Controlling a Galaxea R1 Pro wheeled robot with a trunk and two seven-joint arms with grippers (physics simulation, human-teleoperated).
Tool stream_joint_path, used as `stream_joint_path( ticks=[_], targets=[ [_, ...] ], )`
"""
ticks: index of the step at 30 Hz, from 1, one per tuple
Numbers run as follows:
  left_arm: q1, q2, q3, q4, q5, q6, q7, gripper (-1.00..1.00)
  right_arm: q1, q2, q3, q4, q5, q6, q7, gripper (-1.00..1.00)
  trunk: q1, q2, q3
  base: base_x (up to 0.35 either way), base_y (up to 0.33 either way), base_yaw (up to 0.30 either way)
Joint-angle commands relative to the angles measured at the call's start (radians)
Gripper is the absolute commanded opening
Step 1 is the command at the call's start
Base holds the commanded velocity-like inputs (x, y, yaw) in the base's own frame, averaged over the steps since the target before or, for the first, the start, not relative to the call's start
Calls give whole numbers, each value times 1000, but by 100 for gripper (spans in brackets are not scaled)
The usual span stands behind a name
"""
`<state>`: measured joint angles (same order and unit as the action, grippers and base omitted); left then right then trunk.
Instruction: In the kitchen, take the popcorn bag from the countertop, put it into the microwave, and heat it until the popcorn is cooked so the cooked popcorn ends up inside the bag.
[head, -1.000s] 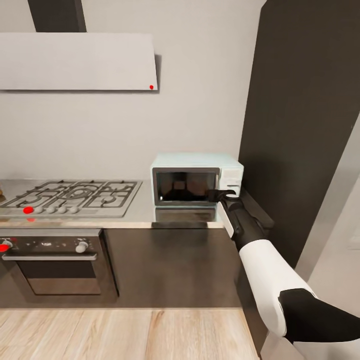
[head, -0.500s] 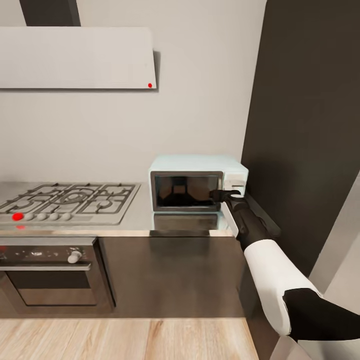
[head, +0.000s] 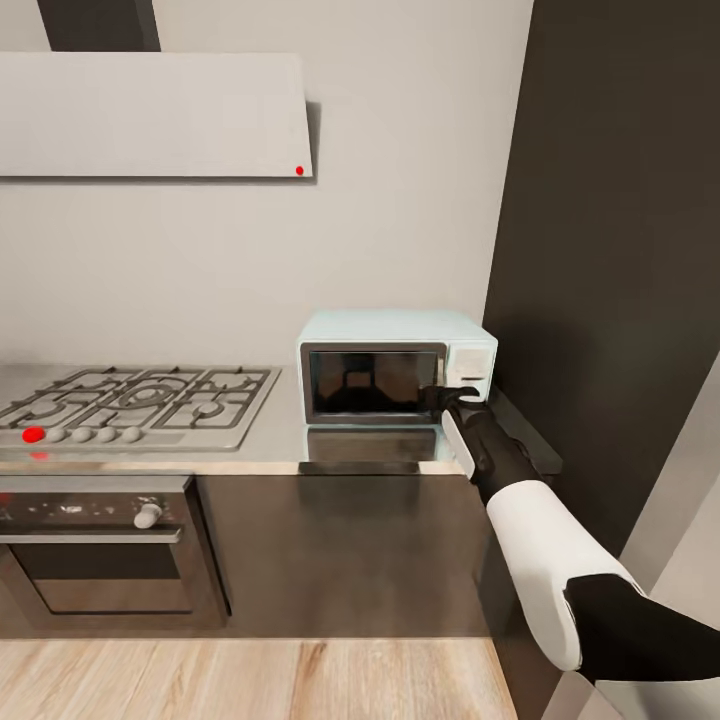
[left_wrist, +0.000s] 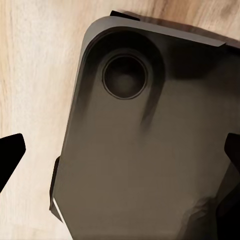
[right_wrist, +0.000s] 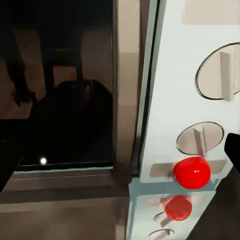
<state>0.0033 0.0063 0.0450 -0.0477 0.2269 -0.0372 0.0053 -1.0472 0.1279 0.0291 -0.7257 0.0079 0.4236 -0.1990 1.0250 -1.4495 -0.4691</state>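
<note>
The pale-blue microwave (head: 395, 330) stands on the grey countertop (head: 280, 425) against the tall dark cabinet, its dark glass door (head: 372, 382) shut. My right gripper (head: 452, 397) is open at the microwave's lower right front, right by the white control panel (right_wrist: 170, 100). That panel shows two knobs (right_wrist: 225, 70) and a red indicator light (right_wrist: 191, 172). Behind the glass is a dim rounded shape (right_wrist: 75, 105); I cannot tell if it is the popcorn bag. The popcorn is hidden. My left gripper (left_wrist: 120, 150) hangs open over the robot's base.
A steel gas hob (head: 140, 395) lies left of the microwave, with a black built-in oven (head: 100, 540) beneath it and a grey hood (head: 150, 115) above. A tall dark cabinet (head: 620, 250) walls off the right side. Wooden floor (head: 250, 680) runs along the cabinet fronts.
The view shifted a little to the right early on. My right gripper has dropped slightly and closed in on the lower part of the control panel.
</note>
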Motion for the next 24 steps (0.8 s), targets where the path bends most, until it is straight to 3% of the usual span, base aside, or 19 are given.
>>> stream_joint_path(
  ticks=[1,9,24],
  targets=[
    [1,0,4,-1,2,-1,1,100,-1,0,3,0,0,3,-4,100,0,-1,-1,0,0,0],
    [0,0,4,-1,2,-1,1,100,-1,-1,3,3,3,-3,-3,100,0,-1,-1,12,0,0],
    [1,0,4,-1,1,-1,0,100,-1,-2,3,3,4,-3,-3,100,0,-1,-1,143,0,0]
  ],
)
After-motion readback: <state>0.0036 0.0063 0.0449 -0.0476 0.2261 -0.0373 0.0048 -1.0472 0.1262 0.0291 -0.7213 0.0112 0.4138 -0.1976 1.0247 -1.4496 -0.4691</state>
